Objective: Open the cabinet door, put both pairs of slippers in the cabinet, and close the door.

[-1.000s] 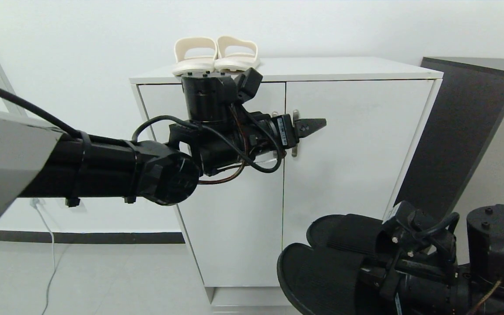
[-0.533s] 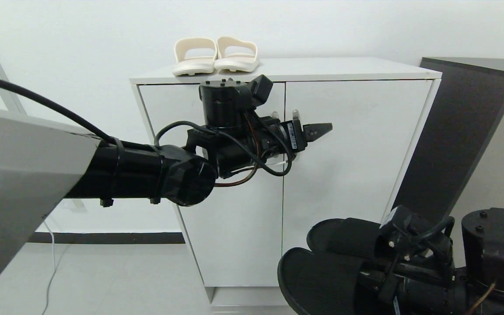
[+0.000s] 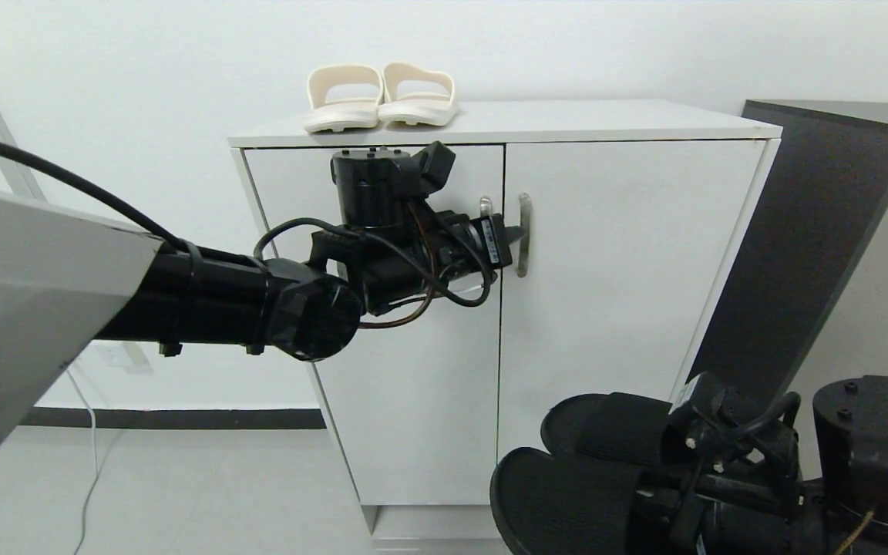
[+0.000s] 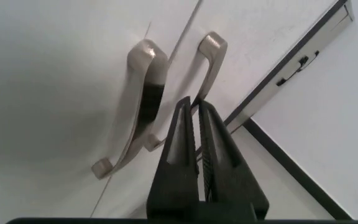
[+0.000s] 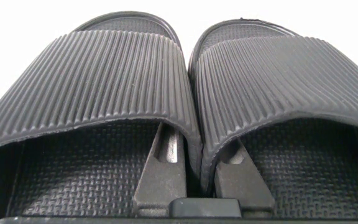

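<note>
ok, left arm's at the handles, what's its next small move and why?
Probably hook the left gripper behind the right door's handle and pull. The cabinet is closed, the gripper sits shut between the two handles, and the right gripper holds the black slippers.

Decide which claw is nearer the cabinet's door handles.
Left. The left claw is right at the door handles. The right claw is low in front of the cabinet, clamped on the black slippers.

Both doors [image 3: 613, 308] are shut and they close off the inside of the white cabinet. Behind each handle [image 3: 523, 235] is a narrow gap. A dark cabinet [image 3: 798, 254] stands just right; black slippers [image 3: 567, 493] fill the near right.
</note>
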